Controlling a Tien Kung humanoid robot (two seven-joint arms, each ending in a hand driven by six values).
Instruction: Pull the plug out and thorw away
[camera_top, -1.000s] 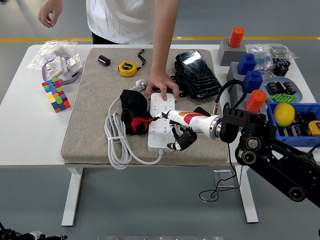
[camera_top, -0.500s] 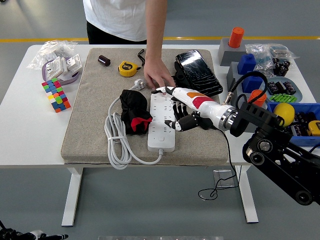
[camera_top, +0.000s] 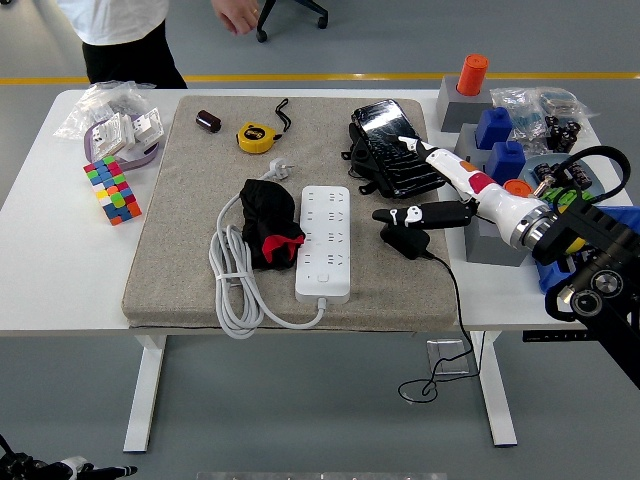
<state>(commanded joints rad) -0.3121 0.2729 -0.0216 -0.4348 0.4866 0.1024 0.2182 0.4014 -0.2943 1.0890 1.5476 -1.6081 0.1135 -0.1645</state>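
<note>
The right arm came in from the picture's right edge and reached leftward over the table, its white and red forearm angled up toward the far side. The right hand hung over the right part of the grey mat, with one pale finger stretched toward the black pouch and the dark fingers pointing left, open above a black plug whose thin black cable ran down over the table's near edge. The plug lay on the mat, apart from the white power strip to its left, whose sockets all looked bare. The strip lay lengthwise on the mat, its thick white cord coiled at the left beside a black and red cloth bundle. A yellow tape measure lay farther back on the mat, and a person stood at the far left corner, hands off the table
</note>
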